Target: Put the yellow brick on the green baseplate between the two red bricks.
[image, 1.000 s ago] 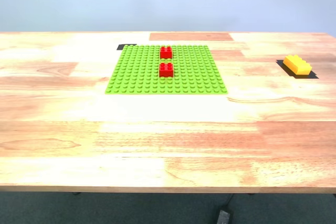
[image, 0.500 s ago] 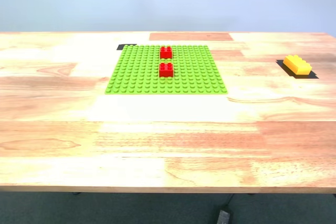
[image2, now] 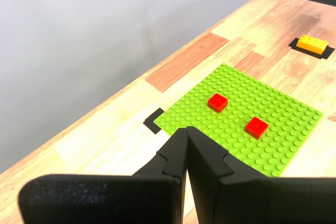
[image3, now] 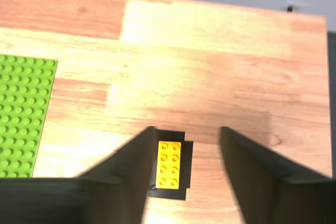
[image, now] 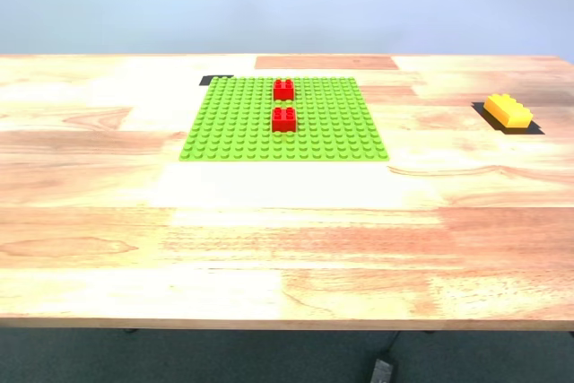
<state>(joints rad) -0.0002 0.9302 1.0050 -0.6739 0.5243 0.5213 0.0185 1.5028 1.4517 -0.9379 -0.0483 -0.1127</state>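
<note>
On the wooden table, out toward the exterior view's right, the yellow brick sits on a black marker patch, well apart from the green baseplate. On the plate the two red bricks stand in line with a short run of bare studs between them, and that gap is unfilled. So this looks like the very opening step: the reach for the pickup, nothing grasped yet.

The second wrist view carries the action. The second gripper hangs above the yellow brick with its jaws spread wide, the brick lying nearer one finger than the other. The next move probably calls for centring over the brick, coming down, and closing across its narrow sides.

The first gripper is the quiet one, fingers pressed together with nothing between them, looking across the baseplate and both red bricks.

Neither arm shows in the exterior view; only the wrist views give the jaw states. The exterior view and the first wrist view each lay out the whole span from brick to gap.
</note>
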